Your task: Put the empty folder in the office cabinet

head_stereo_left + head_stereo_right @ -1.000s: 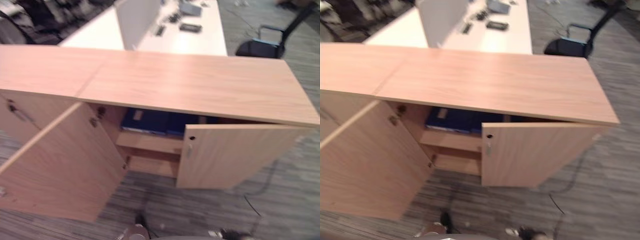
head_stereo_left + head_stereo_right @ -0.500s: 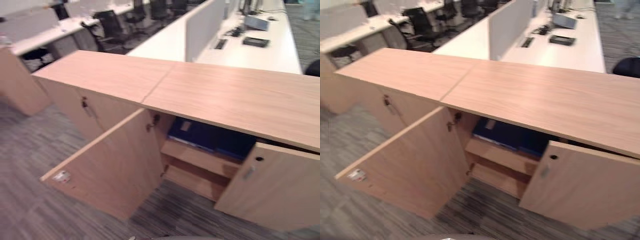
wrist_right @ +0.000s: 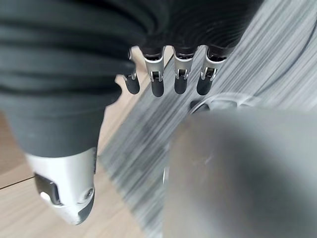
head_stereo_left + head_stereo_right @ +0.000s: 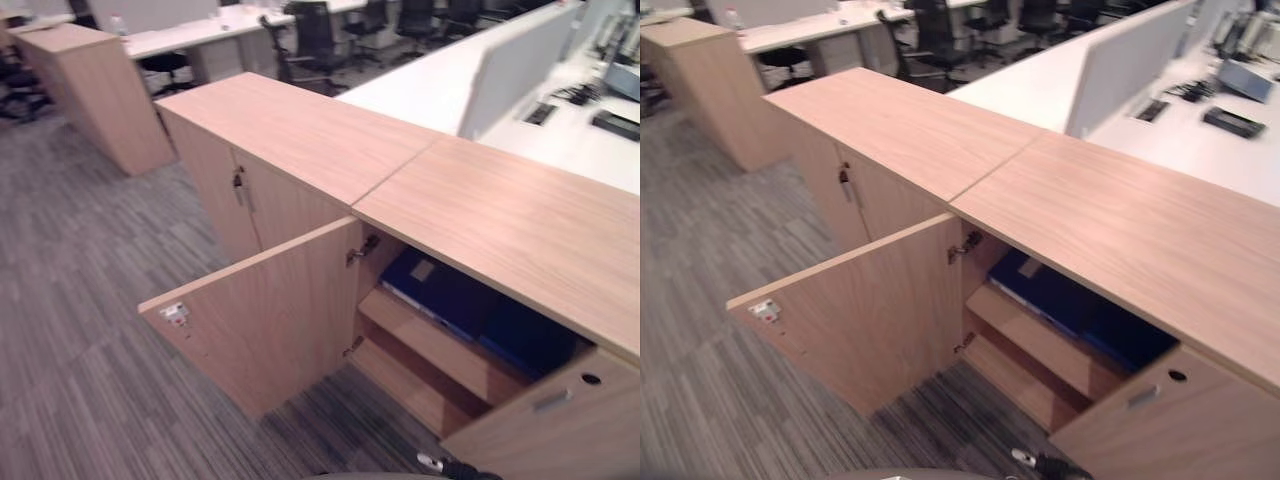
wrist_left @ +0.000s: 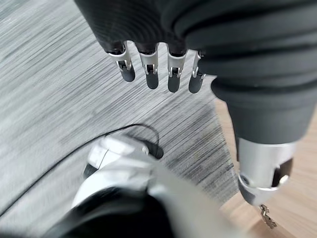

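The wooden office cabinet (image 4: 480, 215) stands in front of me with both doors swung open, the left door (image 4: 270, 310) wide and the right door (image 4: 560, 430) at the lower right. A dark blue folder (image 4: 440, 295) lies flat on the upper shelf (image 4: 430, 345), with a second dark blue one (image 4: 525, 335) beside it. In the left wrist view my left hand (image 5: 151, 74) hangs over the carpet, fingers straight and holding nothing. My right hand (image 3: 178, 74) hangs the same way in the right wrist view, open, close to a cabinet panel.
A neighbouring cabinet section (image 4: 240, 185) to the left is closed, with a key in its lock. A separate wooden cabinet (image 4: 95, 95) stands at the far left. White desks with a divider (image 4: 520, 60) and office chairs (image 4: 310, 35) lie behind. Grey carpet (image 4: 80, 300) spreads to the left.
The camera has swung to the left, so the cabinet now sits to the right and more floor shows. The folders and doors have not moved.
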You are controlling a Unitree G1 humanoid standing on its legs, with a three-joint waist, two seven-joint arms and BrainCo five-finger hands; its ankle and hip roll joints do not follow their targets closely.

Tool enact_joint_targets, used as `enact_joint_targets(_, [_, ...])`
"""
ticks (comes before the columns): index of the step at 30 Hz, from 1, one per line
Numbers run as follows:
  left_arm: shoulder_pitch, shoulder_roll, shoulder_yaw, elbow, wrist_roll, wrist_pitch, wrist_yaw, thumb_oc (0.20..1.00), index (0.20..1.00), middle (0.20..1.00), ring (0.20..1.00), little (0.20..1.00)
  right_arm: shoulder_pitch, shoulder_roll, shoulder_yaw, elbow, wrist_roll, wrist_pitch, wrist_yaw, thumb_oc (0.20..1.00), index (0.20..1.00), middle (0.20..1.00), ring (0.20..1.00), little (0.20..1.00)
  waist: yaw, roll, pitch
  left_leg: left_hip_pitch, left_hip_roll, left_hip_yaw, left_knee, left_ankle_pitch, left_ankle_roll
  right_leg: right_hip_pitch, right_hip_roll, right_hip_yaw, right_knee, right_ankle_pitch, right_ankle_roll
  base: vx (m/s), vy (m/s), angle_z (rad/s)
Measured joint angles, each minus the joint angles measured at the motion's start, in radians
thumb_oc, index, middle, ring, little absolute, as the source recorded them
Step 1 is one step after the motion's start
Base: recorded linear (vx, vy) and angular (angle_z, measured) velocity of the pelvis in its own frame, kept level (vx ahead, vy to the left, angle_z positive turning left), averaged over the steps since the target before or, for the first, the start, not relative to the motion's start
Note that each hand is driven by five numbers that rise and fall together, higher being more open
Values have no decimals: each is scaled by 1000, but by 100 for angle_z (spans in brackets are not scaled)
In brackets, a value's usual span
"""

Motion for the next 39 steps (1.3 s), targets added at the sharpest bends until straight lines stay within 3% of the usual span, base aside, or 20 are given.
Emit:
enact_joint_targets(4, [19,12,21,4,-23,5,16,1000,1000,1000,1000,1000,9,-14,-2,2,0,6,-5,1000,1000,1000,1000,1000,-8,5,8,-53,47,-19,47,-4,-39,28,63,-46,-108,39,-42,-25,-165,17])
enact_joint_targets(7, [-4,24,35,-4,-44,-1,22,1000,1000,1000,1000,1000,0,-20,-1,6,0,5,-10,1000,1000,1000,1000,1000,-6,-10,24,-104,46,-14,139,-14,-62,40,77,-59,-144,50,-60,-49,-84,15])
enact_joint_targets(9, [-26,38,87,-2,-71,-1,25,1000,1000,1000,1000,1000,-26,-29,-1,8,1,0,-11,1000,1000,1000,1000,1000,-4,-21,45,-120,48,3,208,-18,-84,53,83,-46,-166,44,-70,7,-25,-32])
enact_joint_targets(10, [-38,65,142,-3,-81,-5,36,1000,1000,1000,1000,1000,-50,-45,-2,3,5,-5,-12,1000,1000,1000,1000,1000,2,-31,59,-131,53,14,256,-27,-92,71,93,-9,-184,51,-89,70,-12,-63])
enact_joint_targets(11, [-37,83,150,3,-81,-4,42,1000,1000,1000,1000,1000,-48,-52,-4,0,12,-9,-14,1000,1000,1000,1000,1000,6,-30,57,-122,63,12,239,-28,-92,77,102,-1,-188,54,-93,71,7,-47])
enact_joint_targets(16, [-91,199,186,-57,-79,-23,74,1000,1000,1000,1000,1000,21,-126,-22,4,39,-14,-22,1000,1000,1000,1000,1000,-13,50,14,-34,108,29,67,-32,-91,86,141,-27,-206,67,-89,70,57,9])
enact_joint_targets(17, [-128,290,194,-66,-72,12,63,1000,1000,1000,1000,1000,34,-133,-23,9,39,-13,-15,1000,1000,1000,1000,1000,-9,56,4,26,108,43,-5,-15,-82,112,141,-14,-225,73,-88,107,88,-25])
enact_joint_targets(19, [-174,503,229,-100,-58,-10,79,1000,1000,1000,1000,1000,48,-133,-31,8,39,-12,-11,1000,1000,1000,1000,1000,-12,39,-23,53,99,67,-16,-30,-69,127,128,5,-225,68,-73,68,57,-32])
enact_joint_targets(21, [-229,590,247,-113,-57,-29,84,1000,1000,1000,1000,1000,60,-129,-42,4,39,-13,-10,1000,1000,1000,1000,1000,-23,39,-41,58,83,70,-11,-30,-66,129,113,12,-225,75,-66,38,47,-15])
enact_joint_targets(25, [-303,603,258,-16,-57,-12,82,1000,1000,1000,1000,1000,34,-128,-15,0,39,-13,-1,1000,1000,1000,1000,1000,-37,62,-64,71,80,102,-11,-34,-61,118,112,52,-225,81,-60,16,45,-24])
enact_joint_targets(27, [-330,614,254,17,-56,2,82,1000,1000,1000,1000,1000,34,-132,-10,0,39,-13,-1,1000,1000,1000,1000,1000,-39,56,-67,73,87,103,-11,-34,-62,117,119,55,-225,83,-63,-2,34,-15])
enact_joint_targets(28, [-373,619,175,4,-35,4,92,1000,1000,1000,1000,1000,34,-133,-10,-1,40,-13,-1,1000,1000,1000,1000,1000,-29,45,-72,74,89,111,-12,-34,-62,115,122,64,-225,83,-63,-21,31,-22])
enact_joint_targets(31, [-390,594,67,-168,-35,7,138,1000,1000,1000,1000,1000,42,-131,-15,4,48,-13,-2,1000,1000,1000,1000,1000,-20,27,-78,57,91,118,-12,-32,-63,96,124,74,-224,90,-62,-14,14,-10])
enact_joint_targets(39, [-290,483,45,-395,-27,-20,153,1000,1000,1000,1000,1000,44,-115,-25,-1,77,-13,-10,1000,1000,1000,1000,1000,11,20,-65,58,83,117,-11,-23,-58,101,114,65,-225,100,-62,-3,0,3])
